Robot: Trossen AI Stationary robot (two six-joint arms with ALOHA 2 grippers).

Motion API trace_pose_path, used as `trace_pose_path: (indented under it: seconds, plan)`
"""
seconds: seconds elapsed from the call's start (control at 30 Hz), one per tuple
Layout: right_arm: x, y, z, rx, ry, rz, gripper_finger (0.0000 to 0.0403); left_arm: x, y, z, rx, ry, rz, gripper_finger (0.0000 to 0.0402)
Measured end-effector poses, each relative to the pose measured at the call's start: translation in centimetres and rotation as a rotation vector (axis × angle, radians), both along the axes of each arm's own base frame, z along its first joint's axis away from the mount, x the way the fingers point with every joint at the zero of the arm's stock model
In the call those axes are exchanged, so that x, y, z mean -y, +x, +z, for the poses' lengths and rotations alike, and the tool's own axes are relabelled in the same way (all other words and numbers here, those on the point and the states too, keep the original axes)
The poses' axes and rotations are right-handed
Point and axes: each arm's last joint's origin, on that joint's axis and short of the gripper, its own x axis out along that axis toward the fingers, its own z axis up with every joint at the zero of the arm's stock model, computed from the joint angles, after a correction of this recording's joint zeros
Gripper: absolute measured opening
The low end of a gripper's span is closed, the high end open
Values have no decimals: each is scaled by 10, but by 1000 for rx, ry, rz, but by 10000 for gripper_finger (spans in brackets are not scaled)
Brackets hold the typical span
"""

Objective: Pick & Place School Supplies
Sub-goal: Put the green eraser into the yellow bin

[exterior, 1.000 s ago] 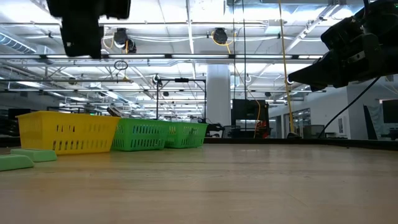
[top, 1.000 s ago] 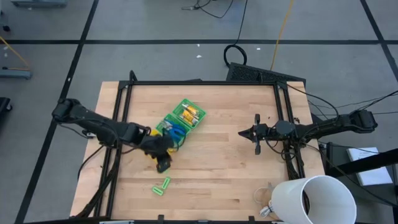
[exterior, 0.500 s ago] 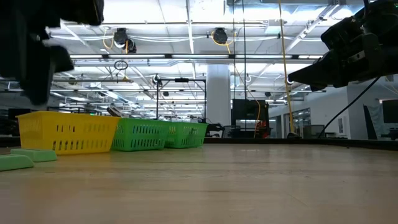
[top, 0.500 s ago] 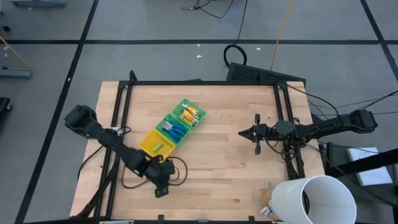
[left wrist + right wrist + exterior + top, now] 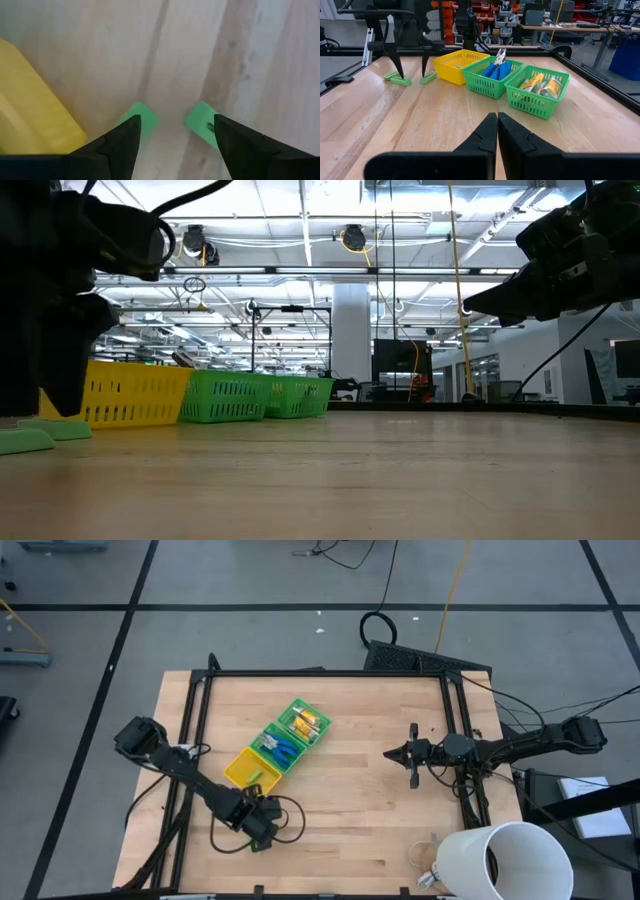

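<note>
The left gripper (image 5: 410,62) hangs low over the front left of the tabletop (image 5: 360,800), jaws apart, straddling two green sticks (image 5: 142,116) that lie side by side just beside the yellow basket (image 5: 454,64); spread this wide, it looks set to close on one. The blue scissors (image 5: 495,67) and yellow pieces (image 5: 540,84) sit in the green baskets (image 5: 492,80). The right gripper (image 5: 413,755) waits at the right, jaws together, holding nothing.

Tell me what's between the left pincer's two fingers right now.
The ends of two green sticks, neither gripped: in the left wrist view, the open left pincer has a green stick at each fingertip.
</note>
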Motion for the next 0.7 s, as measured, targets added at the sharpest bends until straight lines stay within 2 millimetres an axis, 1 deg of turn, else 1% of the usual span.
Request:
trace_pose_path:
  seconds: [0.33, 0.57, 0.7]
  plan:
    - [0, 0, 0, 0, 0, 0, 9, -5, -5, -1, -45, 93, -81, 229]
    - [0, 0, 0, 0, 0, 1, 9, -5, -5, -1, -41, 138, -179, 201]
    - [0, 0, 0, 0, 0, 1, 9, -6, -5, -1, -37, 149, -188, 185]
